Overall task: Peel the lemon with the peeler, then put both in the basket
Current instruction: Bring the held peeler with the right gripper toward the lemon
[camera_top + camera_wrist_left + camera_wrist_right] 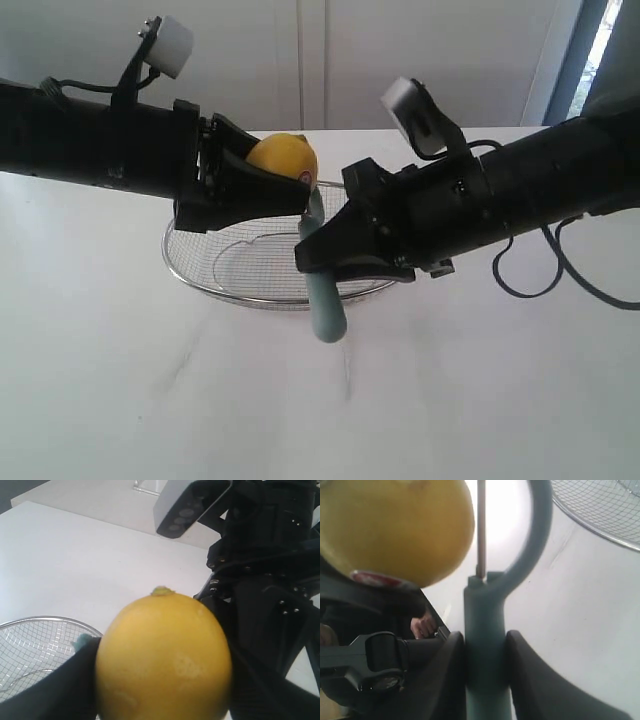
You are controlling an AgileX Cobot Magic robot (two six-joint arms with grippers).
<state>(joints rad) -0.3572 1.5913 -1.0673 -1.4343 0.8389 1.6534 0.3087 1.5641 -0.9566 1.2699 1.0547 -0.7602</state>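
Observation:
My left gripper (268, 172) is shut on the yellow lemon (283, 158), which hangs above the far side of the wire mesh basket (200, 275). The lemon (165, 657) fills the left wrist view between the dark fingers (47, 692). My right gripper (322, 250) is shut on the teal handle of the peeler (326, 305), held nearly upright with its head up beside the lemon. In the right wrist view the peeler (485, 645) sits clamped between both fingers (540, 680), its metal blade close to the lemon (395, 527) with its reddish sticker (375, 578).
The basket (600, 510) rests on a white table (450, 400). A black cable (560, 270) loops from the right arm over the table at the right. A white wall stands behind.

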